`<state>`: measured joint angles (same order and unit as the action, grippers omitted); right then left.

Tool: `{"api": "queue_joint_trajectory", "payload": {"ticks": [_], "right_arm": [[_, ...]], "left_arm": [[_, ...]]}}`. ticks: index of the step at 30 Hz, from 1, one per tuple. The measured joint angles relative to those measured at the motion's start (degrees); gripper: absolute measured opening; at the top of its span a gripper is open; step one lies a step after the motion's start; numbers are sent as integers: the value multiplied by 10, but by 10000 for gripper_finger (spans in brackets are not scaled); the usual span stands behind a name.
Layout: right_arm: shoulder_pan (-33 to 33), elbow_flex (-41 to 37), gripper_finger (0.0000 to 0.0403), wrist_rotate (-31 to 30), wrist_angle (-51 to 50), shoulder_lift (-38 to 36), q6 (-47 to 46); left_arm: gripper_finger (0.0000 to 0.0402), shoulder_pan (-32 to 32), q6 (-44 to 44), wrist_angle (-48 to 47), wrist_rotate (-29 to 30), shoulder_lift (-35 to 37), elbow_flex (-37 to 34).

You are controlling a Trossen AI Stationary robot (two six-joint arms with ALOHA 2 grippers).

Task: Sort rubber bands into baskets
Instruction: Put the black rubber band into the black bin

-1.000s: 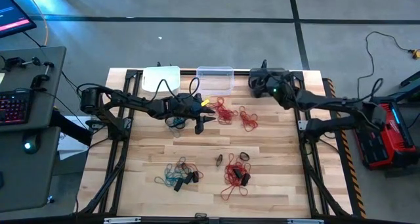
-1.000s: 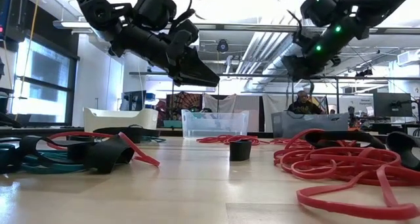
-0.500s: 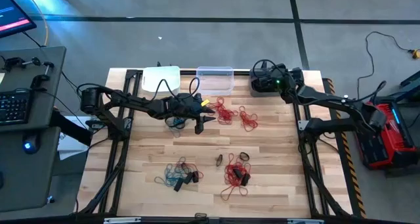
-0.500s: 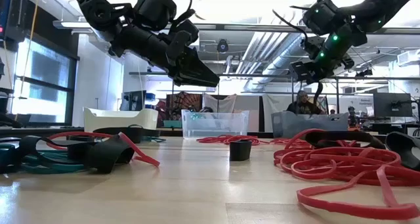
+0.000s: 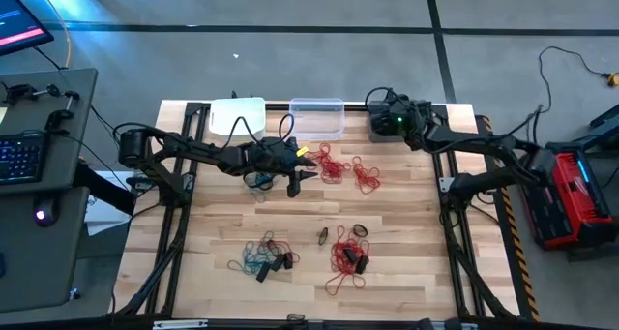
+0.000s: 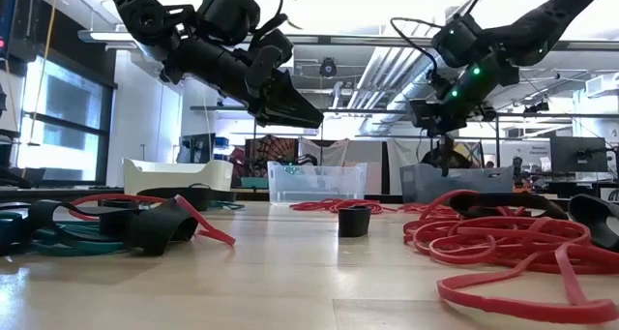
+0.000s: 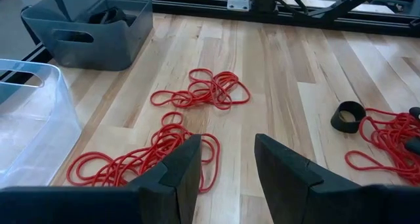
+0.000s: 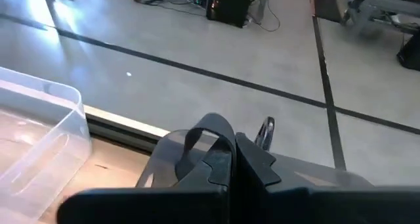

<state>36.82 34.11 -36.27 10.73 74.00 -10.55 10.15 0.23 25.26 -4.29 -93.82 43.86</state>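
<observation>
Over grey basket (image 5: 379, 127), right claw (image 8: 231, 159) (gripping black band (image 8: 209, 135))

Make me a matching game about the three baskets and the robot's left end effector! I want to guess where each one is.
Things:
1. white basket
2. clear basket
3. dark grey basket
4. left end effector

Places or states:
A. middle of the row at the table's back edge
B. open, above the red rubber bands
C. left end of the row
D. right end of the row, below the right end effector, which is shut on a black rubber band

Pairs: 1-C, 2-A, 3-D, 4-B
</observation>
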Motion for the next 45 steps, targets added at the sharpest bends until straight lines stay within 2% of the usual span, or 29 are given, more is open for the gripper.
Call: {"api": "queue_joint_trajectory", "payload": {"ticks": [3, 7, 17, 30, 34, 41, 45], "right_arm": [[8, 0, 0, -2, -17, -5, -16], [19, 0, 0, 35, -14, -18, -60], [19, 0, 0, 80, -14, -51, -102], [77, 0, 2, 35, -110, 2, -132], [85, 0, 30, 37, -119, 7, -118], [86, 0, 127, 13, -127, 7, -115], [85, 8, 164, 13, -134, 6, -89]], "left_arm": [[136, 0, 0, -2, 0, 0, 0], [136, 0, 0, -2, 0, 0, 0], [136, 0, 12, -3, 3, 0, 0], [136, 0, 10, -2, 3, 0, 0], [136, 0, 0, -2, 4, 0, 0], [136, 7, 6, -1, 4, 0, 0], [136, 12, 4, -1, 4, 0, 0]]}}
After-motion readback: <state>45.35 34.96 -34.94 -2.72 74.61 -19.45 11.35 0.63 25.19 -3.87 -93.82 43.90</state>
